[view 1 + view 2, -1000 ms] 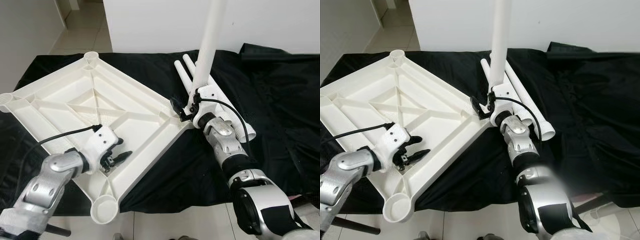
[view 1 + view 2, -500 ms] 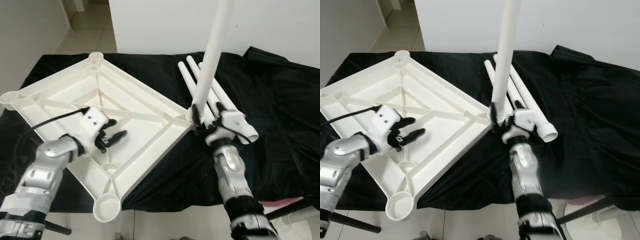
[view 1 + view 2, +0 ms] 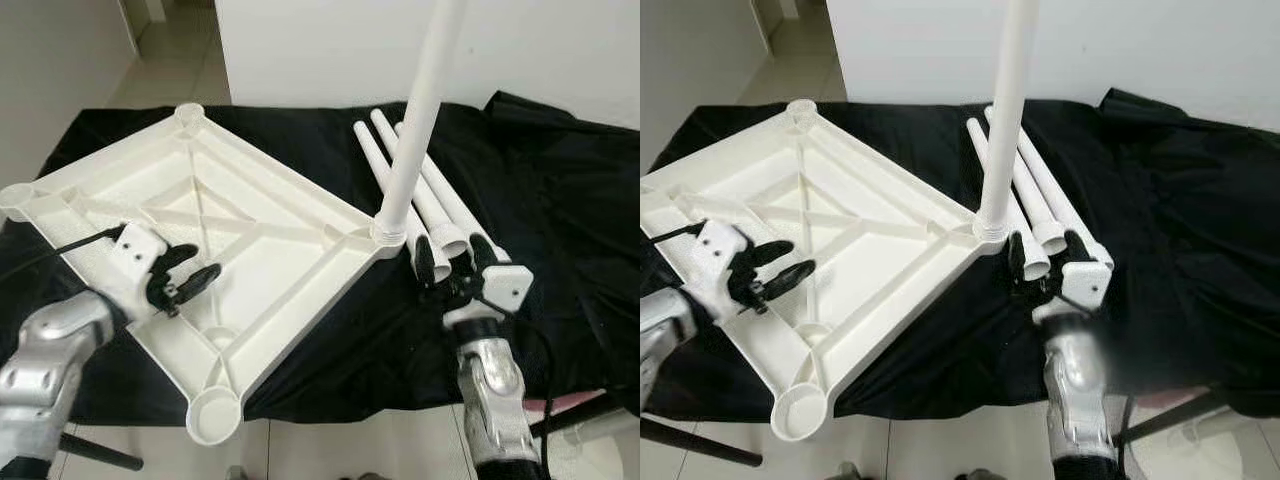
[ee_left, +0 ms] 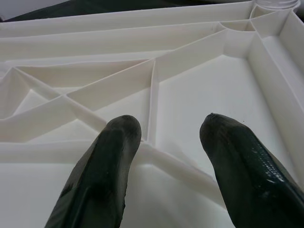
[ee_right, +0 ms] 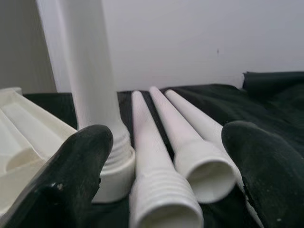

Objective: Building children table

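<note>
A white plastic tabletop (image 3: pixel 190 215) lies upside down on the black cloth, its ribbed underside up. One white leg (image 3: pixel 415 120) stands upright in the tabletop's right corner socket (image 3: pixel 388 232). Three loose white legs (image 3: pixel 425 190) lie side by side to the right of it. My right gripper (image 3: pixel 452 262) is open just in front of their near ends, holding nothing; its wrist view shows the legs' open ends (image 5: pixel 204 173) between the fingers. My left gripper (image 3: pixel 185 275) is open above the tabletop's ribs (image 4: pixel 154 97), near its left side.
The black cloth (image 3: pixel 560 200) covers the work surface and hangs over its front edge. Empty leg sockets (image 3: pixel 212 418) sit at the tabletop's other corners. A white wall (image 3: pixel 320 50) stands behind, and tiled floor (image 3: pixel 170 60) shows at the back left.
My right gripper has let go of the upright leg and drawn back toward me, right of the socket. My left gripper has moved left and a little up over the tabletop.
</note>
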`<state>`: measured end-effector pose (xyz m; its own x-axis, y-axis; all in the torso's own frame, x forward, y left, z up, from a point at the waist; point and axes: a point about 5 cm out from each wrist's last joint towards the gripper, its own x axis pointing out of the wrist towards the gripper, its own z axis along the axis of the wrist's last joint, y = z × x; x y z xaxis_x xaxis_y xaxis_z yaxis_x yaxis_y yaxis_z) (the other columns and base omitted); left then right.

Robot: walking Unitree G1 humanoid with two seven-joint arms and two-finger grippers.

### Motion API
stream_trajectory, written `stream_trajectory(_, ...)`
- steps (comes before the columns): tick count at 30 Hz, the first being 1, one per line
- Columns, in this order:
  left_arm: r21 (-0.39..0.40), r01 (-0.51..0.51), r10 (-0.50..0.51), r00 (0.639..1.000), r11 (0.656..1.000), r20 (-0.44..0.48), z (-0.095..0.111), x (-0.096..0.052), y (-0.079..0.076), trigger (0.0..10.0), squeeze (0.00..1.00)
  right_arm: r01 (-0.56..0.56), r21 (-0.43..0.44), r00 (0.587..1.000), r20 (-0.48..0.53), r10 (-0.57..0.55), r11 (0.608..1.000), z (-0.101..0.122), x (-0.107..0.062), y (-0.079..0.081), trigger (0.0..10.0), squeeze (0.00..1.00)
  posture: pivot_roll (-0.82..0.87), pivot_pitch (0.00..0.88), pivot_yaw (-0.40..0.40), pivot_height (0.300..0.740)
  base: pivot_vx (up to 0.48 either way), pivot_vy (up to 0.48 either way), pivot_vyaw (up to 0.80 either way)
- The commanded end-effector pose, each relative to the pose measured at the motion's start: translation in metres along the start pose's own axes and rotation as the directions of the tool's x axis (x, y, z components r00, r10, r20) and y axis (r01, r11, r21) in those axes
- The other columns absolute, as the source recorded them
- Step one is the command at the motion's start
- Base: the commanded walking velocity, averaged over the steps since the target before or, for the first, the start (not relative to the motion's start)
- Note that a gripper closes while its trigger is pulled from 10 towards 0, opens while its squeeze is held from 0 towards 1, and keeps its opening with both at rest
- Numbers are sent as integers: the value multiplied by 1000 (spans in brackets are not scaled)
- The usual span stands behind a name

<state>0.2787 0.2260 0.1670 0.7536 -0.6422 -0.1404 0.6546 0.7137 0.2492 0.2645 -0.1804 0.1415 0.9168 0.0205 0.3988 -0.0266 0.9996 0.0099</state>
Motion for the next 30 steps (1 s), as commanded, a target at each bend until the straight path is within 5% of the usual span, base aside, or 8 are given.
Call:
stream_trajectory(1,44,153,-152,988,987,-28,-1,-10,-1,10000,0,13,-10,1000,-8,-13,1000,2,-2,-5,10000,0,-17,145,14,740,0,0,0)
stream_trajectory(5,56,162,-157,984,985,-90,-8,-25,13,10000,0,6,-43,1000,-19,-7,999,3,-1,-13,10000,0,-6,153,19,740,0,0,0)
stream_trajectory(13,5,280,-273,942,960,-196,-16,-46,7,10000,0,-10,-64,999,-42,8,998,5,-2,-18,10000,0,2,160,21,740,0,0,0)
stream_trajectory(18,49,352,-326,905,935,-273,-21,-53,-3,10000,0,-16,-69,998,-60,12,997,5,-2,-18,10000,0,6,159,20,740,0,0,0)
stream_trajectory(30,38,411,-389,886,911,-251,-9,-56,-11,10000,0,-26,-74,997,-78,20,997,2,-1,-19,10000,0,10,159,17,740,0,0,0)
